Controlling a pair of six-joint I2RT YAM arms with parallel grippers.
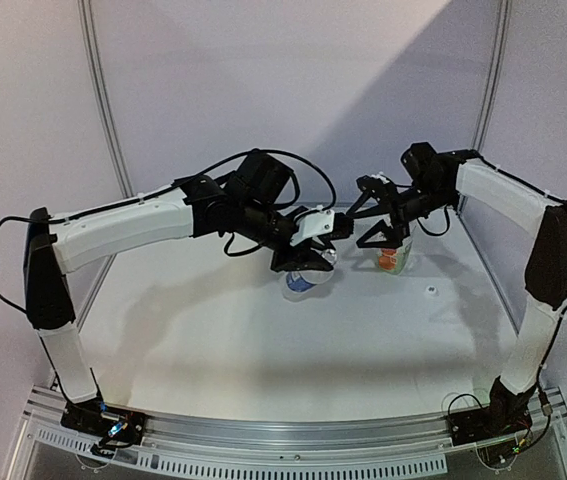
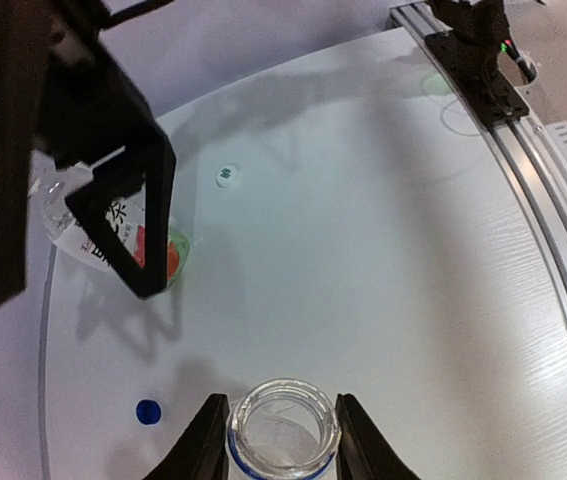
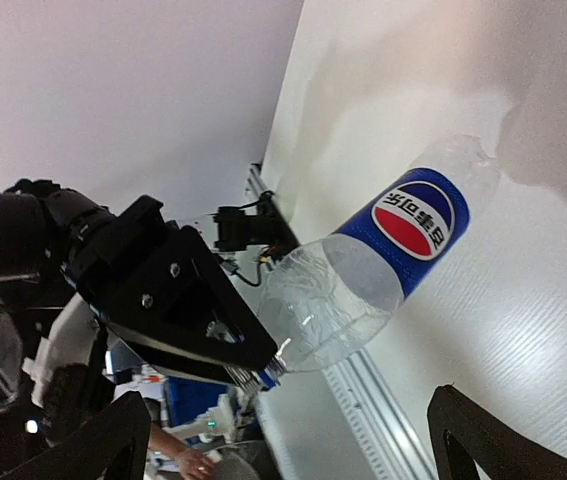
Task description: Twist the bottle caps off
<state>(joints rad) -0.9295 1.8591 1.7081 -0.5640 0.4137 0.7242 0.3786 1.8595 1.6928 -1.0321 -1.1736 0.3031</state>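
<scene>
The small round blue plastic cap (image 2: 147,410) and white plastic cap (image 2: 226,175) lie loose on the table (image 2: 383,260), so unscrewing looks done. Your left tool (image 2: 281,445) clamps the slim clear Pepsi bottle (image 3: 418,220) mid-table; your right tool (image 1: 381,225) gapes wide, empty.

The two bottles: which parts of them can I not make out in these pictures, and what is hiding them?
- Wider bottle: in the top view, the right gripper covers its upper part. In the left wrist view, that gripper crosses its label and hides its mouth.
- Pepsi bottle: in the top view, the left gripper hides its neck and part of its upper body. In the left wrist view, the lower edge cuts off all but its open mouth.
</scene>
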